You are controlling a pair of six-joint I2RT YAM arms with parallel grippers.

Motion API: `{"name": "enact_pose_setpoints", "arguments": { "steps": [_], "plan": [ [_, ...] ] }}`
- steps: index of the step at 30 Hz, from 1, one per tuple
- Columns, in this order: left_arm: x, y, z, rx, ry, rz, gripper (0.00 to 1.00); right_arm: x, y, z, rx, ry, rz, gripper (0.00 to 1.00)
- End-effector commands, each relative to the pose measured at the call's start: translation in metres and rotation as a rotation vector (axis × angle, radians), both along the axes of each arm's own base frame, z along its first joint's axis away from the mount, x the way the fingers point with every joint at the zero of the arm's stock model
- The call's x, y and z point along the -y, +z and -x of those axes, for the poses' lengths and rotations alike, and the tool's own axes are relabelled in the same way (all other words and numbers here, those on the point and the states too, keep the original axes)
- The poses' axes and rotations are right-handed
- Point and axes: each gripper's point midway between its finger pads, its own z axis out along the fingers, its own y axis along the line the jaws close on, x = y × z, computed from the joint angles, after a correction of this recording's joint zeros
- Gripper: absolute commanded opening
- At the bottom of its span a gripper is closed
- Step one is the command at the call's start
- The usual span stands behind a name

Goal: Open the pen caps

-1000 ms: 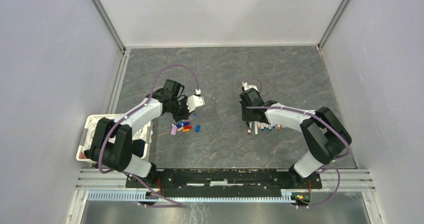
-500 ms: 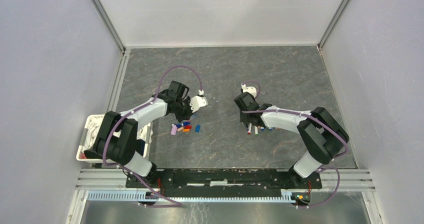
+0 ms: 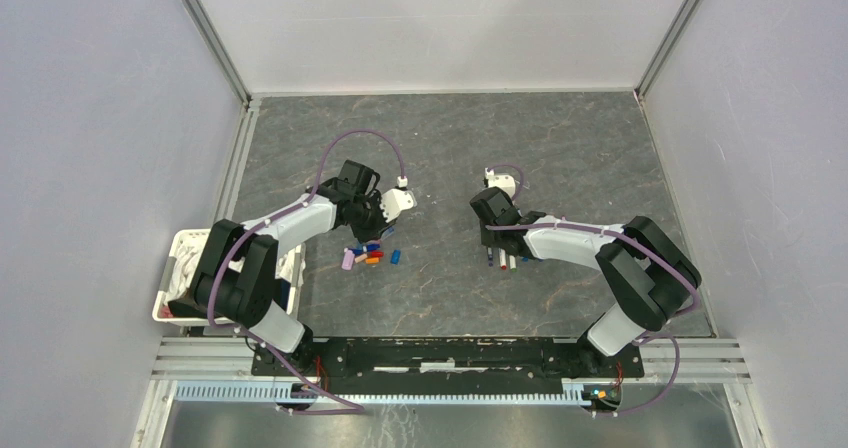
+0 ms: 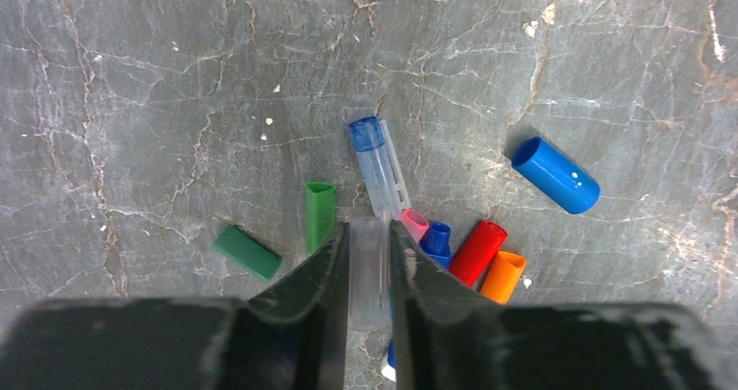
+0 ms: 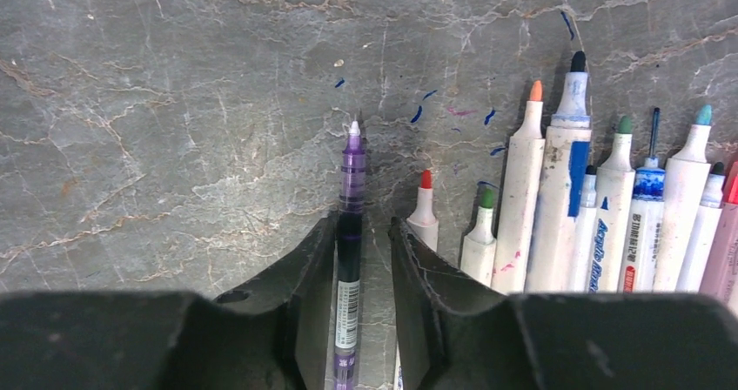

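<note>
On the table (image 3: 560, 138) we work at two heaps well apart: the left gripper (image 4: 368, 259) is low over the caps (image 3: 368, 256), and the right gripper (image 5: 361, 251) is beside the row of pens (image 5: 609, 225). We judge this to be the set-down after an uncapping. The purple pen (image 5: 351, 225) lies on the table between the right jaws, which stand apart with a gap showing on one side, so it looks let go. Its long axis runs in line with the fingers, nib bare and pointing away from the wrist, parallel to the row on its right, whose nibs also show bare. A clear cap (image 4: 367, 277) fills the left jaws, its length along them too, with the coloured caps just beside it. We cannot tell whether it is pinched or merely flanked. Next, both jaws need to widen and lift straight off without nudging either heap, and we need another capped pen. None shows here.
</note>
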Motion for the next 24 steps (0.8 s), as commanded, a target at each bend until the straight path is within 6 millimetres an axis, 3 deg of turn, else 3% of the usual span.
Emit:
{"name": "enact_pose_setpoints", "arguments": {
  "steps": [1, 10, 14, 16, 20, 21, 22, 24],
  "plan": [
    [0.015, 0.029, -0.006, 0.015, 0.010, 0.074, 0.38, 0.009, 0.000, 0.005, -0.003, -0.011, 0.023, 0.37],
    [0.018, 0.091, -0.017, 0.078, 0.046, 0.117, 0.43, 0.009, 0.028, 0.002, 0.043, 0.007, 0.002, 0.36],
    [0.011, 0.127, -0.029, 0.130, 0.115, 0.128, 0.45, 0.022, 0.049, 0.003, 0.093, 0.010, 0.030, 0.36],
    [0.004, 0.148, -0.037, 0.159, 0.159, 0.146, 0.68, 0.031, 0.053, 0.007, 0.108, 0.005, 0.030, 0.42],
    [-0.019, 0.169, -0.047, 0.203, 0.265, 0.141, 0.73, 0.042, 0.063, 0.013, 0.162, 0.010, 0.012, 0.57],
    [-0.024, 0.173, -0.049, 0.214, 0.290, 0.140, 0.90, 0.046, 0.066, 0.013, 0.176, 0.006, 0.018, 0.61],
    [-0.028, 0.177, -0.050, 0.227, 0.304, 0.144, 0.99, 0.049, 0.072, 0.012, 0.196, 0.001, 0.019, 0.63],
    [-0.043, 0.185, -0.055, 0.257, 0.386, 0.166, 1.00, 0.057, 0.083, 0.008, 0.226, -0.006, 0.025, 0.69]
  ]
}}
